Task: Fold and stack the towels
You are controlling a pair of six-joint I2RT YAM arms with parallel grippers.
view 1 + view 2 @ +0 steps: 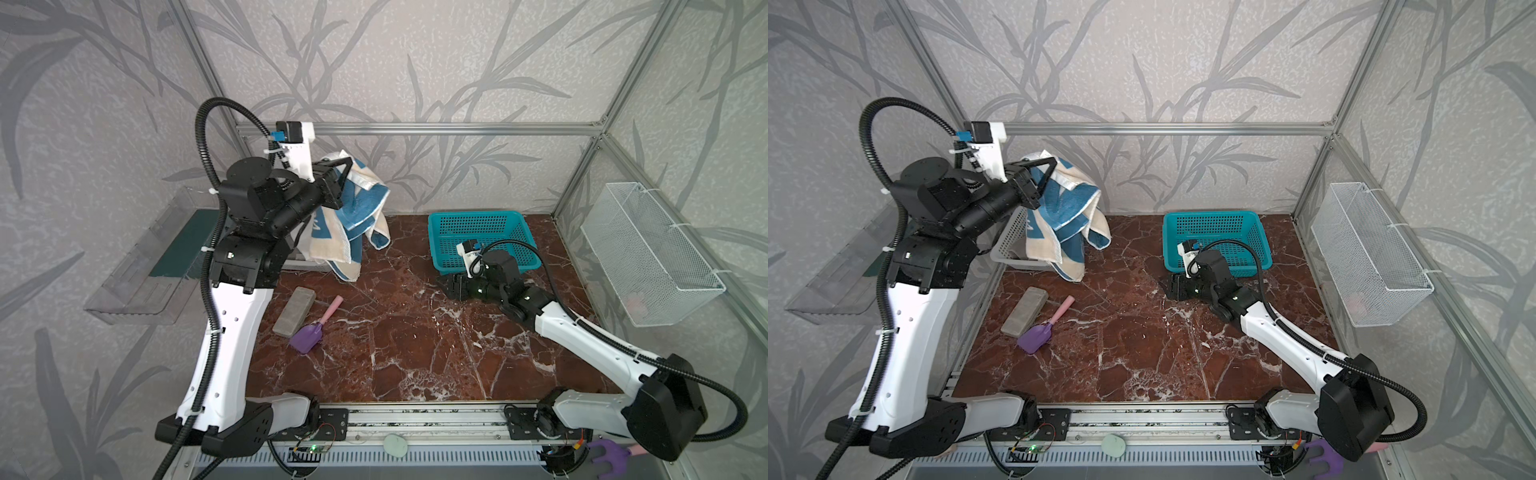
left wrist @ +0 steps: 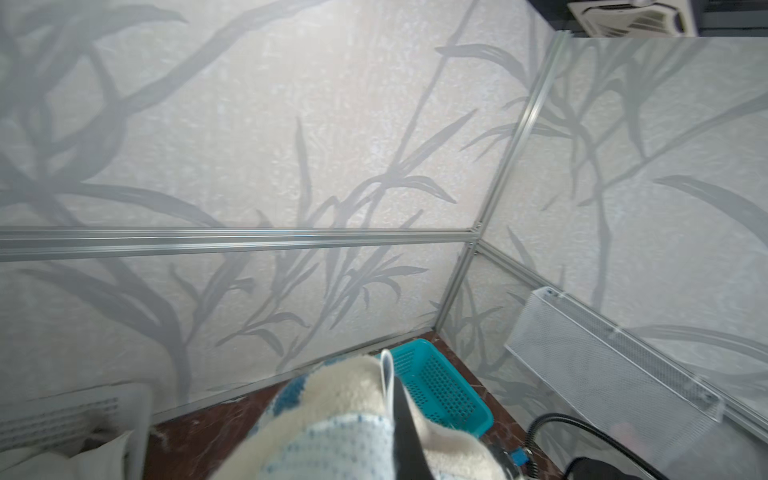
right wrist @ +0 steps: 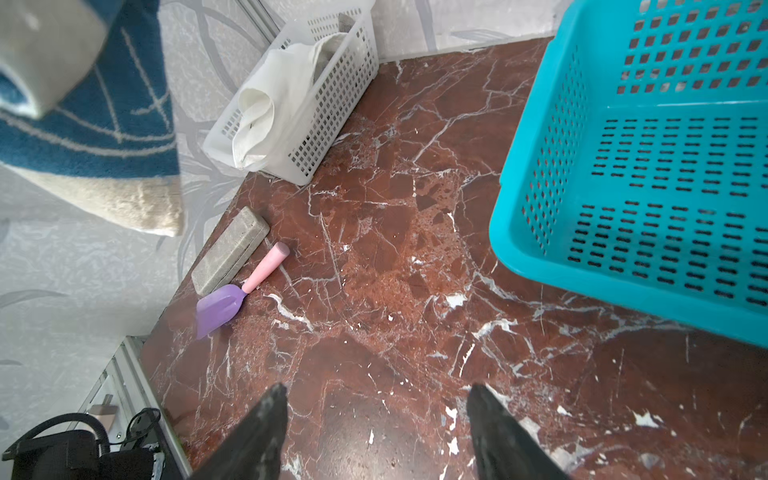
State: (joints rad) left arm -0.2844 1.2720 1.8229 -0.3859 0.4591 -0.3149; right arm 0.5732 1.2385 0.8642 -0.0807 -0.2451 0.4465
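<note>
Hanging from the clenched left gripper (image 1: 348,163), the blue-and-cream towel (image 1: 361,208) droops crumpled and unfolded. It is well apart from the teal basket (image 1: 482,219), toward the left arm's side.

Marble table (image 1: 415,345): a wide bare stretch runs from the teal basket's front out to the near edge. A grey slab (image 1: 294,312) and a purple scoop (image 1: 306,338) lie just beside each other, far from the teal basket, by the left edge.

Right gripper (image 3: 378,390): low, just in front of the teal basket, jaws apart over bare marble.

The right wrist view looks best into the white basket (image 3: 332,108), which sits across the table from the teal basket at the back wall. In both top views the arm and the hanging towel hide most of it. The left wrist view shows towel bunched against one dark finger.

Contents: in the white basket, a white towel (image 3: 266,104) spills over the rim, with a grey towel (image 3: 332,50) behind it. In the teal basket, only its perforated floor shows. A wire basket (image 1: 648,257) hangs on the wall right of the teal basket, holding a faint pinkish shape too blurred to name.
</note>
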